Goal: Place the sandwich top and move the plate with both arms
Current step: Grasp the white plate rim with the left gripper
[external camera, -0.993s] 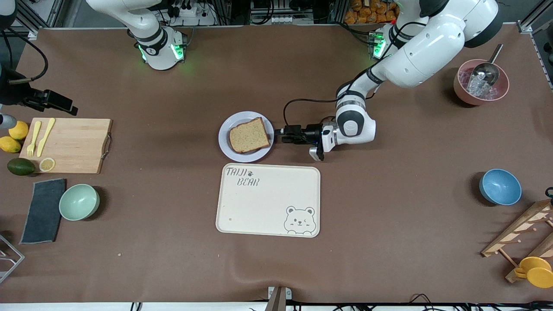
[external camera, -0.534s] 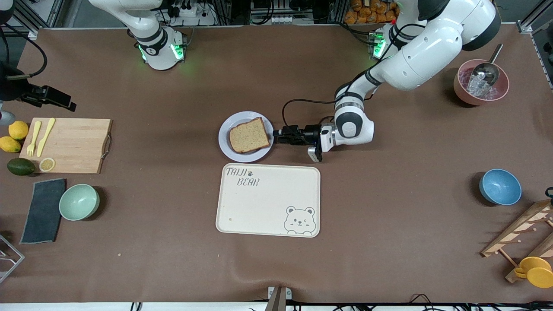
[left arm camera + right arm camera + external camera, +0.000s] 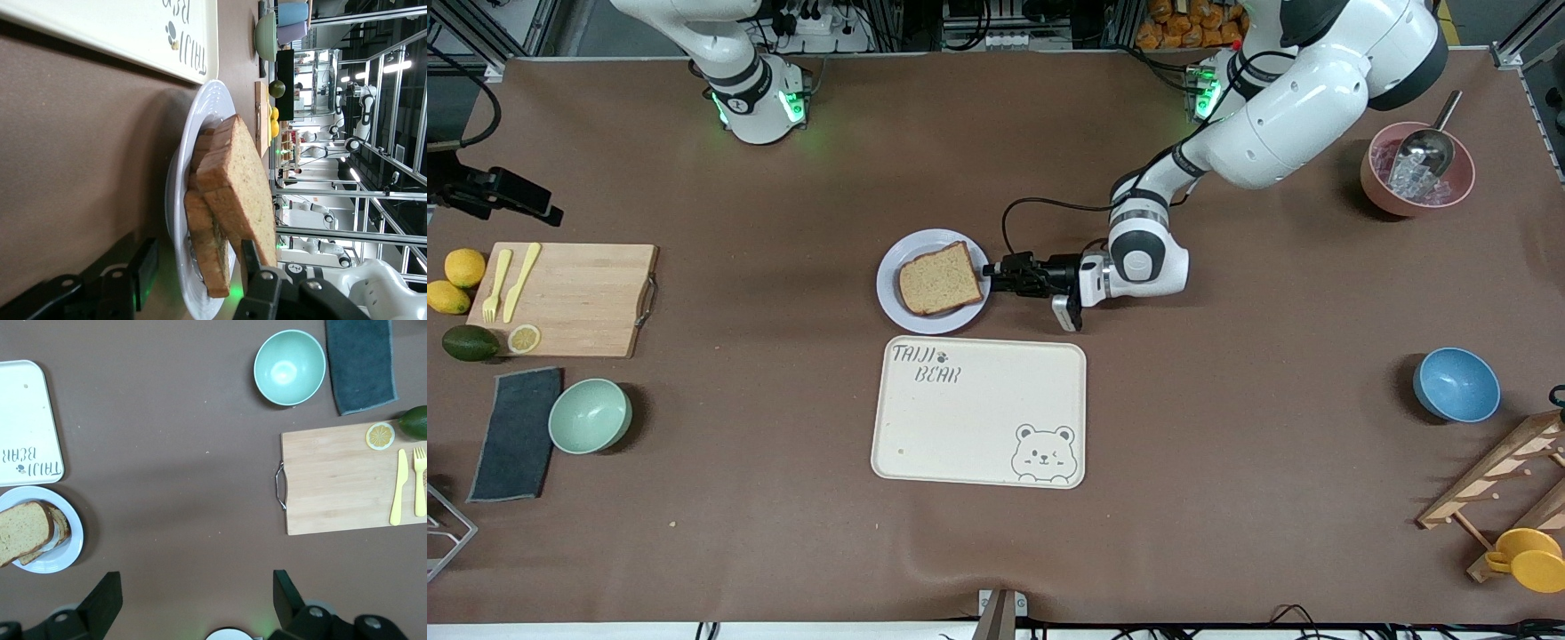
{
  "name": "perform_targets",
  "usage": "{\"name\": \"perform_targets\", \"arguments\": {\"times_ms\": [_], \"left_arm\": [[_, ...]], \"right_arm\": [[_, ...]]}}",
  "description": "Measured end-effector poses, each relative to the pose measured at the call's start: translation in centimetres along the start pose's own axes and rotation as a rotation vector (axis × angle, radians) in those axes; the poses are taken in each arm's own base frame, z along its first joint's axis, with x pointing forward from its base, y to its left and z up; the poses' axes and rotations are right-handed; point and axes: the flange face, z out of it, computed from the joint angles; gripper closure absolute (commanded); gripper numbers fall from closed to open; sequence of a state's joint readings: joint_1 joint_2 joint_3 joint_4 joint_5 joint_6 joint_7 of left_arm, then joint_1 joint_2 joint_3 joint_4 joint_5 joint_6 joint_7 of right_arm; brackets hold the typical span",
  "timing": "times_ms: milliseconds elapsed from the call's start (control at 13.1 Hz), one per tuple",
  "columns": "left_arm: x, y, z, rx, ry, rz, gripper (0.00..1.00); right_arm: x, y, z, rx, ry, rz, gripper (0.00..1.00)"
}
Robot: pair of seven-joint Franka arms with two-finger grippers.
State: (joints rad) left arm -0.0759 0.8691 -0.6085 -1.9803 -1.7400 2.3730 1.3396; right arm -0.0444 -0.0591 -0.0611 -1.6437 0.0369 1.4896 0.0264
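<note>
The sandwich top (image 3: 938, 277) lies on a lower slice on the lavender-white plate (image 3: 891, 293) at mid table. It also shows in the left wrist view (image 3: 243, 180) and the right wrist view (image 3: 23, 532). My left gripper (image 3: 991, 274) lies low at the plate's rim, on the side toward the left arm's end. In the left wrist view the left gripper (image 3: 197, 270) is open, and the plate's rim (image 3: 193, 287) stands between its fingers. My right gripper (image 3: 543, 210) is up over the table's edge at the right arm's end. It is open and empty (image 3: 197, 600).
A cream bear-print tray (image 3: 978, 411) lies just nearer the front camera than the plate. A cutting board (image 3: 569, 298), a green bowl (image 3: 590, 415) and a dark cloth (image 3: 516, 434) are at the right arm's end. A blue bowl (image 3: 1456, 384) and a pink bowl (image 3: 1416, 169) are at the left arm's end.
My left gripper has slid toward the plate until its fingers reach the rim. My right gripper has barely moved. Plate and bread have not moved.
</note>
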Motion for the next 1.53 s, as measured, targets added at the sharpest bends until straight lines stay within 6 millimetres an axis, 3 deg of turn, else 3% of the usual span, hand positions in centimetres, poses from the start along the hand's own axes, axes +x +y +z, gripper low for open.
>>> {"name": "perform_targets", "arguments": {"times_ms": [534, 1527], "left_arm": [[-0.4, -0.4, 0.3, -0.010, 0.014, 0.102, 0.59], [-0.6, -0.4, 0.4, -0.018, 0.012, 0.153, 0.65]], "right_arm": [[0.0, -0.3, -0.3, -0.001, 0.009, -0.016, 0.00], [-0.2, -0.4, -1.2, -0.001, 0.015, -0.023, 0.00]]}}
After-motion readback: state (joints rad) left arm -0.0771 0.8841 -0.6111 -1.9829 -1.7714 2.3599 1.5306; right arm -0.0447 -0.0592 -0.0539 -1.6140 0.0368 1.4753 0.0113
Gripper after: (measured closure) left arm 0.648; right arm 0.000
